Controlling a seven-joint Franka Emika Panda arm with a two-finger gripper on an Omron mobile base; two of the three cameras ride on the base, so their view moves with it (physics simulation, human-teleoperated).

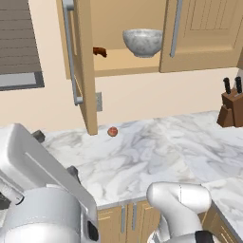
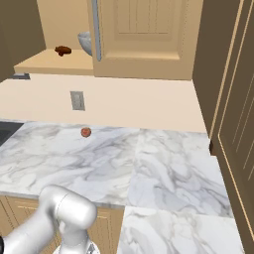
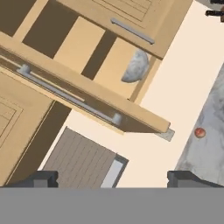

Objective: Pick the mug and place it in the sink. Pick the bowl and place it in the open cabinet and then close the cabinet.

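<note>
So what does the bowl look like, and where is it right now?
The bowl is big, deep and round, with a grey-white marbled look like stone. It stands upright on the wooden shelf inside the cabinet, up on the wall above the counter. The left door hangs wide open, so the left base view shows the bowl whole; in the right base view the shut right door hides most of it. A small brown thing lies on the shelf to its left, not touching it. The gripper is away from it.

White arm raised and rolled sideways, gripper (image 3: 112,178) empty, jaws spread wide, 2 dark fingertips (image 3: 41,178) apart
</note>
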